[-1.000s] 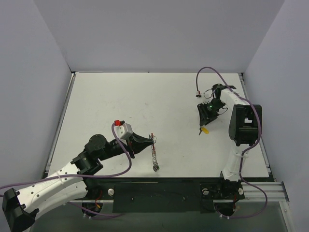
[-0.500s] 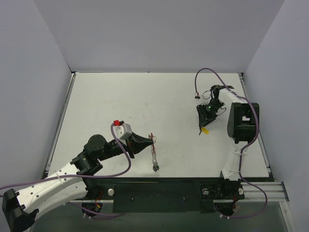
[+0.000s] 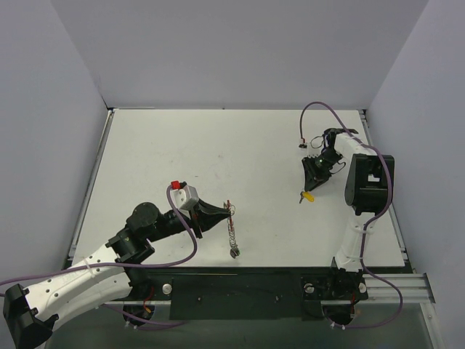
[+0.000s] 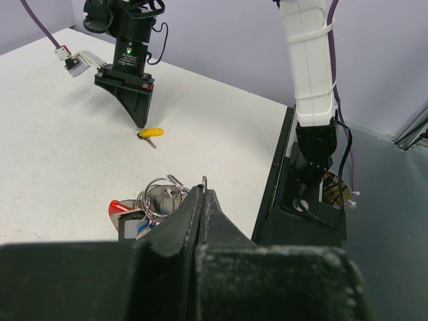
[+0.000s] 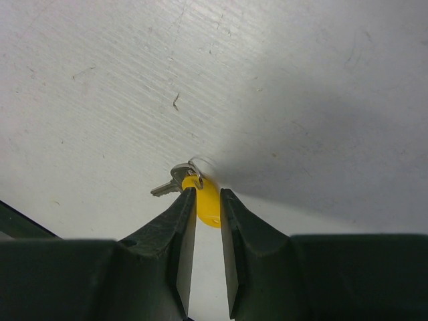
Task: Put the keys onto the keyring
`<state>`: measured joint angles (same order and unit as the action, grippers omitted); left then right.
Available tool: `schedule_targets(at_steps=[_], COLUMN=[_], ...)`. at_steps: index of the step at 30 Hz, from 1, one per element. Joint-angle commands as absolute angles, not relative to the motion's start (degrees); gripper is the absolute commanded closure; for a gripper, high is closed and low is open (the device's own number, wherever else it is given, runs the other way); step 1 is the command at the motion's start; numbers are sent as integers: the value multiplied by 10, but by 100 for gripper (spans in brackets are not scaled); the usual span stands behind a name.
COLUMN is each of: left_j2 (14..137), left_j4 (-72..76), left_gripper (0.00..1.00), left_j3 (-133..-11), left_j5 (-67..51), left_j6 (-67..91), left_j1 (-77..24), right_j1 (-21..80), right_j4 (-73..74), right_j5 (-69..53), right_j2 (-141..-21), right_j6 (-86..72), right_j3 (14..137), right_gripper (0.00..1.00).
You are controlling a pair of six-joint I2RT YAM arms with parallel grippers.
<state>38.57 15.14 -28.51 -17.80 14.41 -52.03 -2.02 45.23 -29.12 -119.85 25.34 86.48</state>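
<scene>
Right pincer (image 5: 208, 192) tips flank the yellow key (image 5: 208, 212).

My arms (image 3: 73, 282): white shells, black joints (image 3: 145, 218). Purple cables (image 3: 320, 107) loop along both. Fingers (image 5: 175, 254) black, wedge-shaped. Small green light (image 4: 128, 48) on my right wrist housing (image 4: 131, 25).

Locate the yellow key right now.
The yellow key lies right of centre on the table in the top view, its head between the tips of the right claw.
</scene>
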Motion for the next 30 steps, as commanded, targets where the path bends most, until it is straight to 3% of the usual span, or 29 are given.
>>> schedule_targets(at_steps=[1,30], left_j2=[375,376], left_j4=[181,180], left_gripper=[100,100], left_j3=[-300,-297], left_j5=[-178,-177], left_j6=[149,149], left_j1=[-520,-519], right_j1=[-19,-9], right_j4=[490,504], right_j5=[-311,-319], right_j2=[-1208,-1221], right_j6=[256,265], right_j3=[884,895], right_gripper=[83,86])
